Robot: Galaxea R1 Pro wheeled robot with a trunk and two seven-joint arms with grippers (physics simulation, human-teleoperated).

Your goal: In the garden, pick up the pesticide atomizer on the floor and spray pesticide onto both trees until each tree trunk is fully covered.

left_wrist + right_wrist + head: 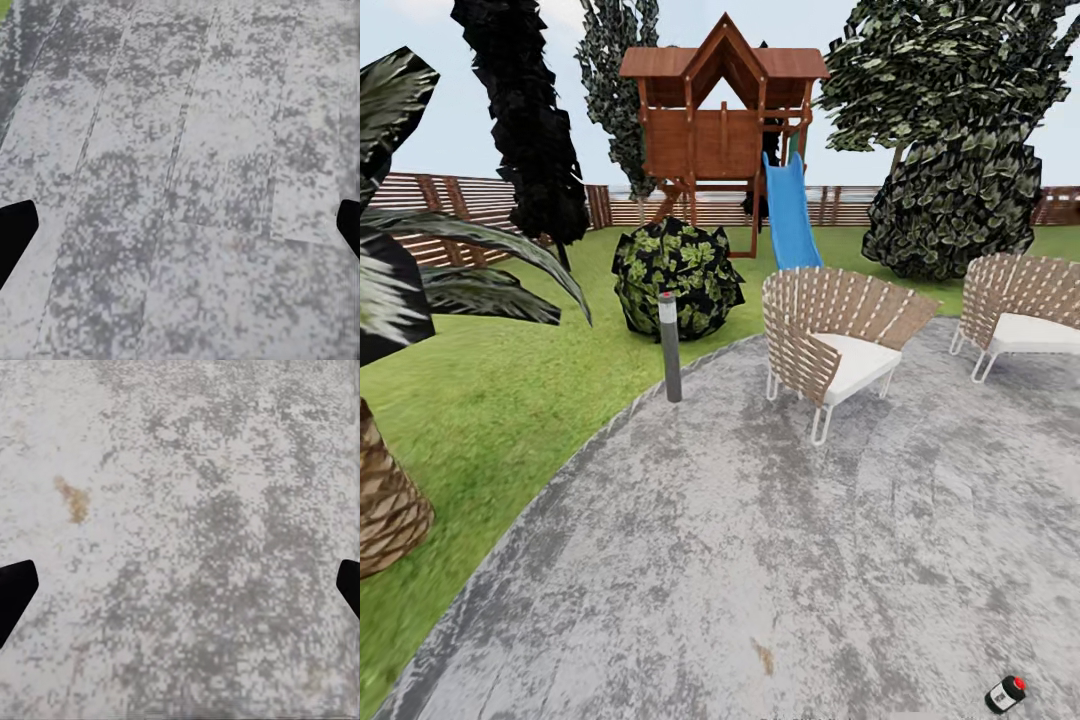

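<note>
Both grippers are pointing down at the mottled grey paving: the left gripper and the right gripper are each showing dark fingertips spread wide at opposite sides of their wrist views, gripping nothing and touching nothing. The pesticide atomizer is lying on its side on the paving near its front right corner in the head view, dark-bodied with a red cap, with a small brown stain on the paving under the right gripper. Farther back, two woven chairs are standing on the paving, and a grey bollard light is standing at its grass edge.
</note>
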